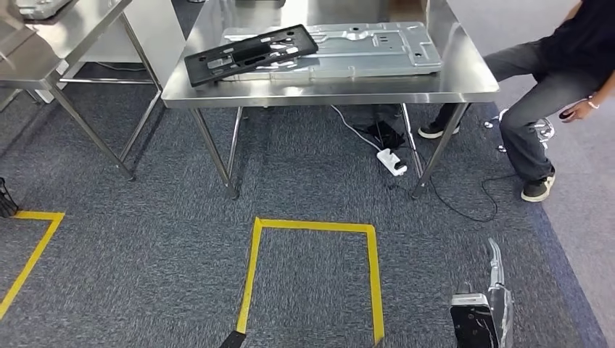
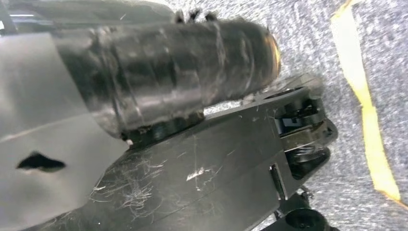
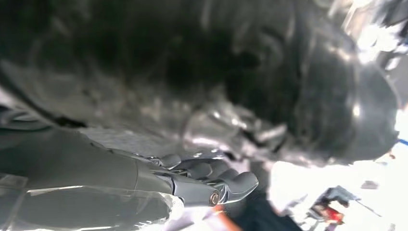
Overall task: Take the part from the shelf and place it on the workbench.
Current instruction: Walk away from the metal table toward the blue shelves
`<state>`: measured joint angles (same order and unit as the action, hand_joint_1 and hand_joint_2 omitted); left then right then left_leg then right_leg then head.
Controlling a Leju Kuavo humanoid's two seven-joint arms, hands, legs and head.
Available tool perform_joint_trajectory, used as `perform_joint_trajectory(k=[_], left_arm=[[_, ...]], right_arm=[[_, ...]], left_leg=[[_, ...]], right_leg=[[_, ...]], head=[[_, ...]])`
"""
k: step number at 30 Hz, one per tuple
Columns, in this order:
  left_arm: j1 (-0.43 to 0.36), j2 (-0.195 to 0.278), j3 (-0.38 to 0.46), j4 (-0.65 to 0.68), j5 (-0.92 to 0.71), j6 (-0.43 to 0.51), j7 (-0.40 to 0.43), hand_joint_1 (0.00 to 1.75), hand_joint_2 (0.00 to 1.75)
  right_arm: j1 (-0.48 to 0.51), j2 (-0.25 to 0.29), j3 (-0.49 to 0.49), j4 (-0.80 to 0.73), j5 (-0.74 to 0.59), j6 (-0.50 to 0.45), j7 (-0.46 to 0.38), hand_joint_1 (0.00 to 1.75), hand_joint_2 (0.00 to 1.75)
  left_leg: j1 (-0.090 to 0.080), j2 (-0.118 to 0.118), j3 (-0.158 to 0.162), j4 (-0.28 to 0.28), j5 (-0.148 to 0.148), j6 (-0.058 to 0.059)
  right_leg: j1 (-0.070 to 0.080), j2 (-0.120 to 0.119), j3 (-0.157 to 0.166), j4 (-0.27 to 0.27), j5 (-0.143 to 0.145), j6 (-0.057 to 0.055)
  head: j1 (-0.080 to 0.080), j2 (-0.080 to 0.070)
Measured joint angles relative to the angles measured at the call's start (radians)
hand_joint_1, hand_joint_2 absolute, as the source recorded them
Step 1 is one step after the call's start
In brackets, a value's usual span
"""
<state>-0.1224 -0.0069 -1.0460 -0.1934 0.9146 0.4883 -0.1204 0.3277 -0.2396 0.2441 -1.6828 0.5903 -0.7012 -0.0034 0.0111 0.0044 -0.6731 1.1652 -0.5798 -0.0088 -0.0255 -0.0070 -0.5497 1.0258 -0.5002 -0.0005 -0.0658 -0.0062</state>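
In the left wrist view my left hand [image 2: 168,72] hangs empty above the carpet, its thick dark thumb beside the hand's flat black scratched body. A black tip of that hand [image 1: 234,340] pokes in at the head view's lower edge. The steel workbench [image 1: 326,90] stands ahead; on it lies a silver sheet-metal panel [image 1: 362,47] with a black part [image 1: 250,52] resting on its left end. My right forearm [image 1: 482,315] hangs at the lower right. My right hand [image 3: 211,183] hangs with loosely curved fingers and nothing in them.
A person [image 1: 551,80] sits at the workbench's right end, legs stretched toward it. A white power strip [image 1: 391,161] and cables lie under the bench. Yellow tape [image 1: 312,226] marks a square on the grey carpet before it. A second steel table [image 1: 43,51] stands at the far left.
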Motion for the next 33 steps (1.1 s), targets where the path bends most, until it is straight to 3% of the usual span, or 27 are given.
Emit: perform_joint_trajectory(k=[1, 2, 3, 4, 6, 7, 9, 10, 12, 13, 14, 16, 17, 18, 19, 20, 22, 23, 25, 27, 29, 31, 33], left_arm=[[-0.001, 0.000, 0.000, 0.000, 0.002, 0.000, 0.001, 0.00, 0.00], [-0.001, 0.000, 0.000, 0.000, 0.004, 0.001, 0.000, 0.00, 0.00], [-0.002, 0.000, 0.000, 0.000, 0.006, 0.002, 0.000, 0.00, 0.00], [-0.002, 0.000, 0.000, 0.000, 0.007, 0.004, -0.001, 0.00, 0.00], [-0.001, 0.000, 0.000, 0.000, 0.009, 0.008, -0.004, 0.00, 0.00], [-0.002, 0.000, 0.000, 0.000, 0.009, 0.010, -0.006, 0.00, 0.00], [-0.005, -0.002, 0.000, 0.000, 0.007, 0.013, -0.011, 0.00, 0.00], [-0.006, -0.003, 0.000, 0.000, 0.006, 0.014, -0.013, 0.00, 0.00], [-0.006, -0.007, 0.000, 0.000, 0.003, 0.013, -0.015, 0.00, 0.00], [-0.004, -0.009, -0.001, 0.000, 0.001, 0.013, -0.015, 0.00, 0.00], [-0.002, -0.010, -0.001, 0.000, -0.002, 0.013, -0.015, 0.00, 0.00], [-0.001, -0.012, -0.001, 0.000, -0.006, 0.014, -0.016, 0.00, 0.00], [0.000, -0.012, -0.001, 0.000, -0.007, 0.014, -0.017, 0.00, 0.00], [0.000, -0.013, -0.001, 0.000, -0.008, 0.014, -0.018, 0.00, 0.00], [0.001, -0.014, -0.001, 0.000, -0.008, 0.015, -0.018, 0.00, 0.00], [0.001, -0.015, -0.001, 0.000, -0.009, 0.016, -0.019, 0.00, 0.00], [0.000, -0.016, -0.001, 0.000, -0.009, 0.017, -0.021, 0.00, 0.00], [-0.001, -0.017, -0.001, 0.000, -0.009, 0.017, -0.021, 0.00, 0.00], [-0.004, -0.017, -0.001, 0.000, -0.010, 0.017, -0.024, 0.00, 0.00], [-0.003, -0.017, -0.001, 0.000, -0.011, 0.017, -0.026, 0.00, 0.00], [-0.003, -0.017, -0.002, 0.000, -0.011, 0.016, -0.026, 0.00, 0.00], [-0.004, -0.016, -0.002, 0.000, -0.007, 0.014, -0.028, 0.00, 0.00], [-0.005, -0.014, -0.002, 0.000, 0.000, 0.013, -0.031, 0.00, 0.00]], right_arm=[[0.002, 0.013, -0.018, 0.030, -0.020, 0.000, -0.020, 0.00, 0.00], [0.003, 0.026, -0.034, 0.061, -0.041, 0.000, -0.038, 0.00, 0.00], [0.002, 0.039, -0.049, 0.094, -0.064, 0.000, -0.054, 0.00, 0.00], [0.001, 0.051, -0.063, 0.130, -0.089, 0.000, -0.070, 0.00, 0.00], [-0.013, 0.075, -0.089, 0.217, -0.145, 0.000, -0.112, 0.00, 0.00], [-0.025, 0.087, -0.100, 0.266, -0.176, 0.000, -0.135, 0.00, 0.00], [-0.059, 0.109, -0.119, 0.375, -0.244, 0.000, -0.180, 0.00, 0.00], [-0.080, 0.118, -0.127, 0.433, -0.286, 0.000, -0.202, 0.00, 0.00], [-0.126, 0.135, -0.137, 0.555, -0.375, 0.000, -0.246, 0.00, 0.00], [-0.145, 0.141, -0.139, 0.612, -0.414, 0.000, -0.265, 0.00, 0.00], [-0.163, 0.146, -0.140, 0.669, -0.447, 0.001, -0.283, 0.00, 0.00], [-0.197, 0.155, -0.140, 0.773, -0.497, 0.008, -0.308, 0.00, 0.00], [-0.213, 0.160, -0.140, 0.819, -0.517, 0.014, -0.316, 0.00, 0.00], [-0.229, 0.165, -0.140, 0.864, -0.534, 0.023, -0.321, 0.00, 0.00], [-0.244, 0.170, -0.140, 0.908, -0.547, 0.031, -0.325, 0.00, 0.00], [-0.258, 0.176, -0.140, 0.951, -0.559, 0.039, -0.327, 0.00, 0.00], [-0.285, 0.185, -0.140, 1.028, -0.573, 0.052, -0.330, 0.00, 0.00], [-0.296, 0.189, -0.140, 1.062, -0.577, 0.058, -0.329, 0.00, 0.00], [-0.312, 0.199, -0.140, 1.127, -0.582, 0.068, -0.321, 0.00, 0.00], [-0.323, 0.210, -0.140, 1.183, -0.584, 0.077, -0.300, 0.00, 0.00], [-0.338, 0.220, -0.140, 1.224, -0.580, 0.088, -0.276, 0.00, 0.00], [-0.353, 0.226, -0.139, 1.258, -0.566, 0.103, -0.244, 0.00, 0.00], [-0.360, 0.234, -0.133, 1.292, -0.539, 0.124, -0.193, 0.00, 0.00]], left_leg=[[0.000, 0.000, -0.006, 0.057, -0.043, -0.001], [0.000, 0.000, -0.007, 0.105, -0.061, 0.000], [-0.001, 0.000, 0.001, 0.133, -0.052, 0.002], [-0.002, 0.000, 0.020, 0.136, -0.021, 0.007], [-0.010, 0.000, 0.098, 0.059, 0.040, 0.026], [-0.016, 0.000, 0.156, -0.017, 0.042, 0.038], [-0.027, 0.002, 0.246, -0.157, 0.005, 0.052], [-0.029, 0.002, 0.264, -0.196, -0.007, 0.054], [-0.027, 0.000, 0.259, -0.216, 0.003, 0.057], [-0.026, -0.001, 0.253, -0.220, 0.014, 0.061], [-0.024, -0.002, 0.246, -0.222, 0.025, 0.066], [-0.023, -0.005, 0.227, -0.219, 0.039, 0.072], [-0.023, -0.008, 0.219, -0.215, 0.044, 0.072], [-0.022, -0.013, 0.210, -0.209, 0.048, 0.070], [-0.021, -0.019, 0.202, -0.202, 0.050, 0.068], [-0.019, -0.026, 0.195, -0.193, 0.051, 0.066], [-0.017, -0.041, 0.174, -0.169, 0.046, 0.056], [-0.016, -0.050, 0.163, -0.156, 0.043, 0.050], [-0.016, -0.067, 0.142, -0.139, 0.043, 0.039], [-0.012, -0.081, 0.134, -0.134, 0.044, 0.029], [-0.012, -0.059, 0.112, -0.096, 0.022, 0.017], [-0.011, -0.027, 0.055, 0.015, -0.029, 0.005], [-0.008, -0.019, -0.004, 0.125, -0.064, -0.001]], right_leg=[[0.003, 0.000, -0.015, 0.001, 0.012, -0.003], [0.007, 0.000, -0.030, 0.001, 0.024, -0.005], [0.011, 0.000, -0.046, 0.002, 0.035, -0.007], [0.014, 0.000, -0.063, 0.003, 0.047, -0.007], [0.020, 0.001, -0.094, 0.003, 0.072, -0.007], [0.022, 0.001, -0.105, 0.004, 0.083, -0.005], [0.024, -0.001, -0.115, 0.004, 0.102, 0.003], [0.024, -0.003, -0.117, 0.001, 0.112, 0.009], [0.020, -0.005, -0.123, -0.001, 0.124, 0.021], [0.019, -0.004, -0.131, 0.013, 0.110, 0.027], [0.017, -0.002, -0.146, 0.048, 0.081, 0.031], [0.015, 0.002, -0.188, 0.172, -0.003, 0.038], [0.014, 0.002, -0.203, 0.231, -0.033, 0.042], [0.013, 0.002, -0.204, 0.262, -0.046, 0.045], [0.010, 0.003, -0.187, 0.256, -0.041, 0.048], [0.007, 0.005, -0.152, 0.214, -0.021, 0.051], [-0.003, 0.036, -0.070, 0.091, 0.010, 0.055], [-0.007, 0.054, -0.046, 0.051, 0.014, 0.052], [-0.006, 0.071, -0.036, 0.031, 0.004, 0.043], [-0.005, 0.050, -0.039, 0.030, 0.005, 0.030], [-0.007, 0.030, -0.036, 0.023, 0.008, 0.016], [-0.006, 0.008, -0.033, 0.020, 0.009, 0.007], [-0.004, -0.017, -0.033, 0.020, 0.007, 0.004]], head=[[-0.001, 0.000], [-0.001, 0.000], [-0.001, 0.000], [-0.001, 0.000], [-0.002, 0.000], [-0.001, 0.000], [-0.001, 0.000], [-0.001, 0.000], [0.000, 0.000], [0.000, 0.000], [0.002, 0.000], [0.003, 0.000], [0.003, 0.000], [0.003, 0.000], [0.003, 0.000], [0.003, 0.000], [0.004, 0.000], [0.003, 0.000], [0.004, 0.000], [0.005, 0.000], [0.000, 0.000], [-0.007, 0.000], [-0.007, 0.000]])
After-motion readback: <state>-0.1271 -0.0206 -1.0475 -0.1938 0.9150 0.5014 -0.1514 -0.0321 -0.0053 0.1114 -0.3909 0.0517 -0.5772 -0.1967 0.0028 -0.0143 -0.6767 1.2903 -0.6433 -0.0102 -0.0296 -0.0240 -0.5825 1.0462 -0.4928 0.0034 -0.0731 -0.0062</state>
